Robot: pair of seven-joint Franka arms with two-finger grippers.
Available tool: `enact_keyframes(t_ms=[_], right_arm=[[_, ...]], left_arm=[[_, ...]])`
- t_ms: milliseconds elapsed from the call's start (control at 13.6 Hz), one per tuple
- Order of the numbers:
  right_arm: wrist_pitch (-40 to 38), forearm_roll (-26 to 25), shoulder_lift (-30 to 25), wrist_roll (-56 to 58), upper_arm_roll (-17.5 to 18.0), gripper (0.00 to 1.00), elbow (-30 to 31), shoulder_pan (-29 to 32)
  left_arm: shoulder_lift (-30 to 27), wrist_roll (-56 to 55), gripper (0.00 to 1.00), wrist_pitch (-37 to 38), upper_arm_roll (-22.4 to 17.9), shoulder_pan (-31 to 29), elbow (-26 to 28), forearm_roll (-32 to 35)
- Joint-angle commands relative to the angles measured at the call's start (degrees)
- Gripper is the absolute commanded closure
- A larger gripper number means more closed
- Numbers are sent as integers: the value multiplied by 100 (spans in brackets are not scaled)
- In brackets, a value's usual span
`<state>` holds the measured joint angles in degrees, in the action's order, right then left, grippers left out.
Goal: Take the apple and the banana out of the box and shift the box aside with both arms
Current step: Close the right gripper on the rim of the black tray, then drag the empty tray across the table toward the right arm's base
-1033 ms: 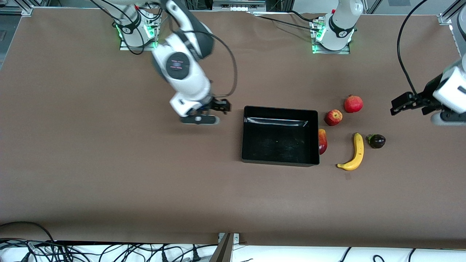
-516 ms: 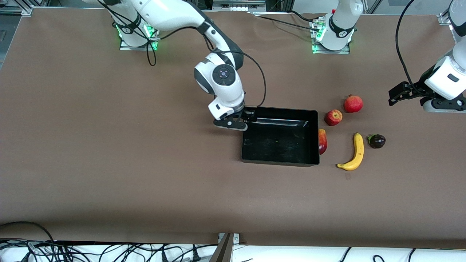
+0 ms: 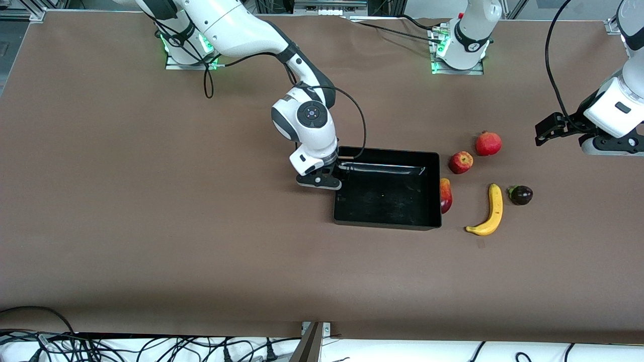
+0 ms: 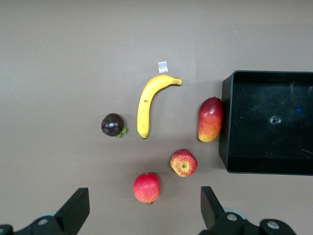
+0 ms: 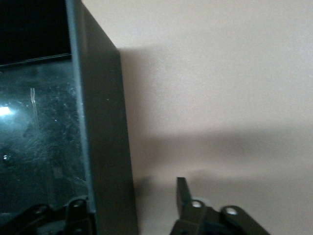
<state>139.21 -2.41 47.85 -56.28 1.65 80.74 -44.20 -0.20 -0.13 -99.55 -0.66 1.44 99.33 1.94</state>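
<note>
The black box (image 3: 385, 224) sits mid-table. My right gripper (image 3: 338, 171) is low at the box's corner toward the right arm's end, open, its jaws astride the box wall (image 5: 105, 147), one finger (image 5: 182, 193) outside it. The mango (image 3: 446, 195) lies against the box's wall toward the left arm's end. Apple (image 3: 461, 162), pomegranate (image 3: 488, 143), banana (image 3: 492, 211) and dark purple fruit (image 3: 521, 195) lie beside it. My left gripper (image 3: 551, 129) is open and empty, up over the table toward the left arm's end from the pomegranate (image 4: 146, 187).
The left wrist view shows the banana (image 4: 146, 100), mango (image 4: 211, 119), apple (image 4: 184, 162), purple fruit (image 4: 112, 124) and the box (image 4: 225, 122) from above. A small bit of tape (image 4: 163, 67) lies by the banana's tip. Brown table all round.
My right gripper swung from the table beside the box to the box's corner and came down over its wall. My left gripper moved slightly toward the bases. The fruits and box stayed put.
</note>
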Motion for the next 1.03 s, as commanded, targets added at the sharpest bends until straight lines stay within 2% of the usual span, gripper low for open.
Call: enact_keyframes(t_ms=[0,74,295,516,738,959], right_arm=[[-34,-93,66,108,-34,89,-146,-9],[-51,-101,57,161,-34,100,-146,-18],[-95,-137,-39,432,-60,100,-120,61],[-472,-67,-328,923,-113,100,-93,271],[-1165,4,-793,1810,-104,100,29,771],[-1729,486,-1303,3329,-121,100,336,1465]], left_arm=[[-103,93,0,-29,-13,49,96,131],[-103,93,0,-29,-4,58,96,131],[-103,92,0,-21,-4,67,96,131],[-103,93,0,-21,-4,67,96,131],[-103,93,0,-21,-4,67,96,131],[-103,93,0,-21,-4,75,87,131]])
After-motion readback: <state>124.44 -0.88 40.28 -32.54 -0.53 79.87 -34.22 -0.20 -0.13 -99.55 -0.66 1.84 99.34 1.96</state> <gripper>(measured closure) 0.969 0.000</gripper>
